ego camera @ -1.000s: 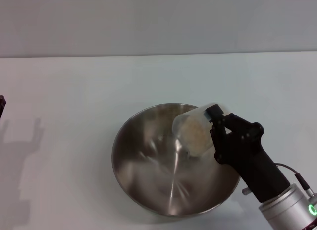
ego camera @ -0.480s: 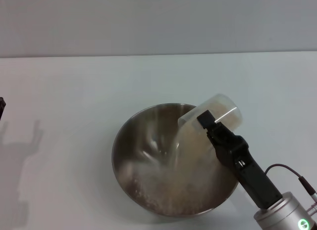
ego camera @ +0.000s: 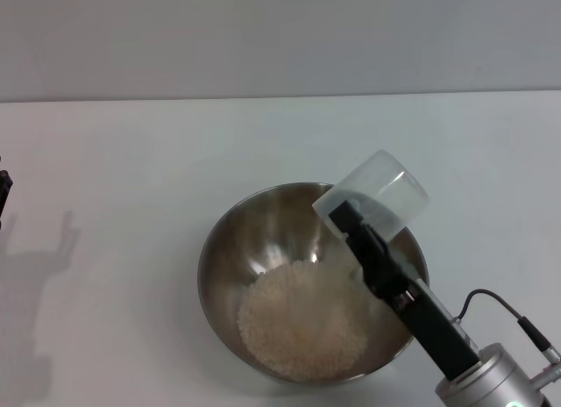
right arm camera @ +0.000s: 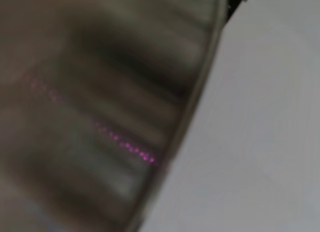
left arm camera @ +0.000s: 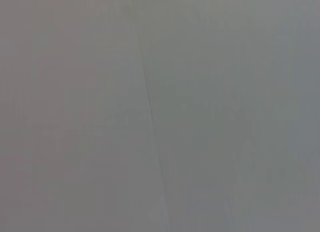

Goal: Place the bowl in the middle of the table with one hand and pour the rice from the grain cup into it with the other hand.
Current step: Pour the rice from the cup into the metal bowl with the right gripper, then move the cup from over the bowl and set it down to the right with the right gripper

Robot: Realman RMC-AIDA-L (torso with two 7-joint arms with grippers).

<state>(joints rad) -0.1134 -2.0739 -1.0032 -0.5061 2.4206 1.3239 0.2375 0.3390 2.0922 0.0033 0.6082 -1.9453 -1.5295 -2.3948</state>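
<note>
- The bowl [ego camera: 311, 280] sits on the table [ego camera: 131, 161] roughly midway between its left and right edges and toward the near edge, upright, mouth open upward.
- The rice [ego camera: 302, 315] lies as a pale heap on the bowl's floor, slightly toward the near wall.
- The right gripper [ego camera: 351, 221] reaches in from the table's near right corner and grasps the grain cup [ego camera: 372, 201], clamped on its side wall.
- The cup hangs above the bowl's far right rim, tipped well past level. Its long axis runs from the closed base, up and toward the far right, down to the mouth, which points toward the bowl's middle. It looks see-through and emptied; I cannot make out grains left inside.
- The heap lies below the cup's mouth and toward the near left of it, so anything left in the cup would fall inside the rim.
- Judging from this, the pour seems finished, and the next move is likely to tip the cup back upright and carry it clear along the arm's own line toward the near right corner.
- The left gripper [ego camera: 3, 195] is parked at the table's left edge, well apart from the bowl; it is open.
</note>
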